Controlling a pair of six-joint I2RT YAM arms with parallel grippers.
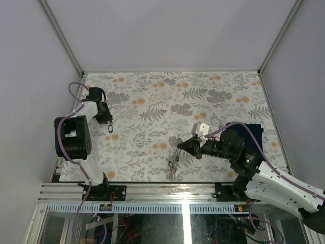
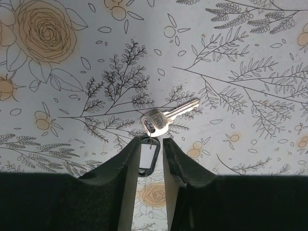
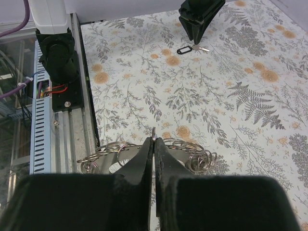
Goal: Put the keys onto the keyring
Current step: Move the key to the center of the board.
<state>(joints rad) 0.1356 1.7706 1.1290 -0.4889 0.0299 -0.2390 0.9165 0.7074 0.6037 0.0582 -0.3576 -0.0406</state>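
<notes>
Showing a table (image 1: 218, 96) covered in a matt floral print of grey and orange, enclosed by plain pale walls (image 1: 167, 30). The right gripper (image 3: 153, 143) pinches its jaws almost together on one thin wire loop of the keyring (image 3: 197, 160), a shiny chain of linked loops near the front edge, partly hidden behind the fingers. The left gripper (image 2: 150, 143), jaws slightly parted and holding nothing, hovers over the black tag (image 2: 147, 161) of a flat silver key (image 2: 168, 117).
</notes>
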